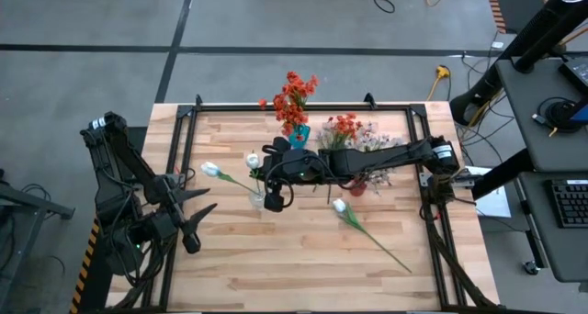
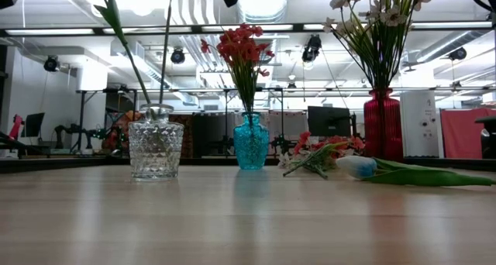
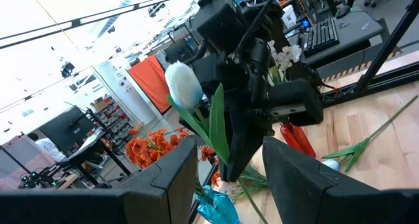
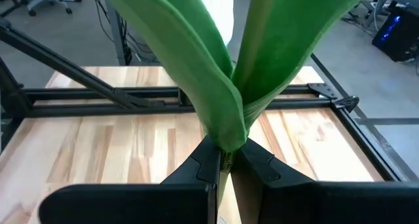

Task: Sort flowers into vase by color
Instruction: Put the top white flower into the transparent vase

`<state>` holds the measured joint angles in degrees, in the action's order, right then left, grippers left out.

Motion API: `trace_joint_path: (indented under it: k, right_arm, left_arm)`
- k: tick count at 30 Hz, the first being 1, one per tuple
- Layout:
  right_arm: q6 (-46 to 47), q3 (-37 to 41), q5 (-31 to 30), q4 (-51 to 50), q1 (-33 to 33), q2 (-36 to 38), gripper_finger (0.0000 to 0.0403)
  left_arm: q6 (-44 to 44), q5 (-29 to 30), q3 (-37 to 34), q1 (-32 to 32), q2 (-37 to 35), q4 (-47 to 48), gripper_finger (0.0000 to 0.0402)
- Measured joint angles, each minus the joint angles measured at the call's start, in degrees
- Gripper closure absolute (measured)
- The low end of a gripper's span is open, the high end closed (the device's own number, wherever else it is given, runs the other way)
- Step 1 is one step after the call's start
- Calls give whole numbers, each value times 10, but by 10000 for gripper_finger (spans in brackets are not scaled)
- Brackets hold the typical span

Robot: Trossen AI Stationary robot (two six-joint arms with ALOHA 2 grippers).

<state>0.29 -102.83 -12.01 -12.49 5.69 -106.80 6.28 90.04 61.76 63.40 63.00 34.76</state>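
the green stem and leaves fill your right wrist view, pinched at their base by the right gripper (image 4: 226, 160), whose jaws are clamped on the white tulip (image 3: 184, 84). that stem hangs near upright with its lower end in the clear glass vase (image 2: 156, 149) directly below, so the right arm is your working arm. 1 more white tulip (image 1: 340, 205) lies flat on the table (image 1: 303, 259). your left gripper (image 1: 195, 216) waits near the left edge, jaws apart and holding nothing.

Wooden table (image 1: 276, 259) with black frame rails (image 1: 303, 106) along its edges. Grey floor (image 1: 92, 75) around it, dark lines across. Yellow plug (image 1: 444, 72) and cables beyond. Keyboard (image 1: 571, 202) on side desk
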Motion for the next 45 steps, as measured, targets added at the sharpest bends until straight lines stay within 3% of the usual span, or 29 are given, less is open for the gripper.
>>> trace_joint_path:
  k: [23, 45]
  right_arm:
    - [5, 0, 0, 22, 0, -45, 381]
    - [16, 0, -31, 17, -1, -44, 214]
  left_arm:
    - [0, 0, 0, 0, 0, 1, 244]
    - [0, 0, -1, 0, 0, 0, 244]
